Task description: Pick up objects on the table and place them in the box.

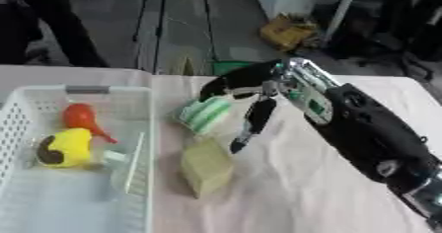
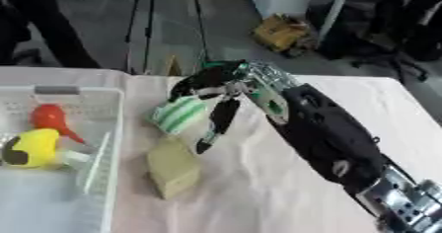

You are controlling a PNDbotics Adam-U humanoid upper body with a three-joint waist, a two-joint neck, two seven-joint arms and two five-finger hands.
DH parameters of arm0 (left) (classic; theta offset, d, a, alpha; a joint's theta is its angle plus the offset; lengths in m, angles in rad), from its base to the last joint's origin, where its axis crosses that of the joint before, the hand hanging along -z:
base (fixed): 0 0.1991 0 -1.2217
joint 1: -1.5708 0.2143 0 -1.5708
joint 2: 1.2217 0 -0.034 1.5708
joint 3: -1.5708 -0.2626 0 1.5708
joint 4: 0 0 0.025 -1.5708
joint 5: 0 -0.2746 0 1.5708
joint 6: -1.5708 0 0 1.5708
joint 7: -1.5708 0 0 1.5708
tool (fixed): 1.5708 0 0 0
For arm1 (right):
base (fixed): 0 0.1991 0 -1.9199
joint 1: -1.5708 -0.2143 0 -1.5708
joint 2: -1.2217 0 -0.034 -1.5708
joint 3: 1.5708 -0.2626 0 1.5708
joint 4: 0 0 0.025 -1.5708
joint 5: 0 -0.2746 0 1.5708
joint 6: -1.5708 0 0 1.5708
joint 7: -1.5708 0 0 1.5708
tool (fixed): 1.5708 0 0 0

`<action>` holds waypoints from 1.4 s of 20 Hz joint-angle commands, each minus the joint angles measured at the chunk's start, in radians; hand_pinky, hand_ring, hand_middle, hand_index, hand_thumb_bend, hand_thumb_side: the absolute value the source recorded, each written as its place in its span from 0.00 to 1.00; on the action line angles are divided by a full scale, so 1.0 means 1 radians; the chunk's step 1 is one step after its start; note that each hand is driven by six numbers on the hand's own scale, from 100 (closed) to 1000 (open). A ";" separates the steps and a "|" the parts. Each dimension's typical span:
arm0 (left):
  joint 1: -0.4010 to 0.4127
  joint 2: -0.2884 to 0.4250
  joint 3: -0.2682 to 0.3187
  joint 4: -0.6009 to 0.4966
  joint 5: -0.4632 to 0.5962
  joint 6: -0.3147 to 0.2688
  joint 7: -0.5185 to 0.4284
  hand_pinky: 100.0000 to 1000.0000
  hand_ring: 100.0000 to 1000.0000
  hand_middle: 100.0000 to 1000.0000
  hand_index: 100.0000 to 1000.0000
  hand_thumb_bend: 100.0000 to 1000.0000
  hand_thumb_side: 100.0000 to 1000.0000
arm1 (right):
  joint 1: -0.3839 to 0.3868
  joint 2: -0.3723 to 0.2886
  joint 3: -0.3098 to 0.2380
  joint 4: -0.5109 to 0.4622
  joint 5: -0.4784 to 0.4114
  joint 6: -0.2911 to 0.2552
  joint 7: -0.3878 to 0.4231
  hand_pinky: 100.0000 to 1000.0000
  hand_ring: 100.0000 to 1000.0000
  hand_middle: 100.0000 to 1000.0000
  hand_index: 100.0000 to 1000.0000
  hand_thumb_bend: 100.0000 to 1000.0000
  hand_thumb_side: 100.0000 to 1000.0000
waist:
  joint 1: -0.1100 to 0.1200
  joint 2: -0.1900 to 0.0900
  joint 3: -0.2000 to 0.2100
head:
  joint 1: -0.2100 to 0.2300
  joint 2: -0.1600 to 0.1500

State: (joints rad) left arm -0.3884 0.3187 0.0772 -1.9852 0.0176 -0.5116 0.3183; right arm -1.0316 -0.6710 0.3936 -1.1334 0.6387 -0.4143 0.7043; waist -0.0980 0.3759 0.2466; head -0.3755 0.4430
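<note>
My right hand (image 1: 246,81) reaches in from the lower right to the table's middle. Its fingers curl over the top of a green-and-white striped object (image 1: 205,114), and the thumb (image 1: 250,123) points down beside it. The striped object is just right of the white basket's wall (image 1: 148,128); I cannot tell whether it touches the cloth. A beige block (image 1: 205,165) lies on the table below it. Inside the basket are a red-orange thing (image 1: 79,116), a yellow thing (image 1: 67,147) and a clear pale piece (image 1: 129,168). My left hand shows in no view.
The table wears a pale cloth (image 1: 293,197). My black right forearm (image 1: 371,133) crosses the right half. A green thing (image 1: 226,67) sits at the far table edge. Beyond is floor with a yellow item (image 1: 285,32) and dark legs at upper left.
</note>
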 commanded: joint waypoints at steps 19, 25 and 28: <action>-0.011 0.030 0.002 -0.015 0.011 0.003 -0.007 0.94 0.93 1.00 0.94 0.00 1.00 | -0.002 -0.045 0.093 -0.061 -0.254 -0.059 0.203 1.00 0.99 0.93 1.00 0.83 0.46 | -0.003 -0.036 -0.006 | -0.008 0.009; 0.003 0.035 0.006 -0.015 0.010 0.008 -0.004 0.94 0.93 1.00 0.94 0.00 1.00 | 0.000 -0.066 0.106 -0.092 -0.201 -0.040 0.203 1.00 1.00 0.95 1.00 0.83 0.46 | -0.004 -0.059 -0.029 | -0.017 0.039; 0.005 0.034 0.006 -0.015 0.012 0.011 -0.003 0.94 0.93 1.00 0.94 0.00 1.00 | 0.010 -0.069 0.109 -0.107 -0.191 -0.033 0.203 1.00 1.00 0.95 1.00 0.84 0.45 | -0.004 -0.067 -0.035 | -0.030 0.051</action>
State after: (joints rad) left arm -0.3780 0.3269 0.0775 -1.9852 0.0257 -0.5034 0.3155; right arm -1.0101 -0.7023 0.5076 -1.2179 0.4361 -0.3311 0.7875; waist -0.1075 0.3338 0.2118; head -0.3982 0.4844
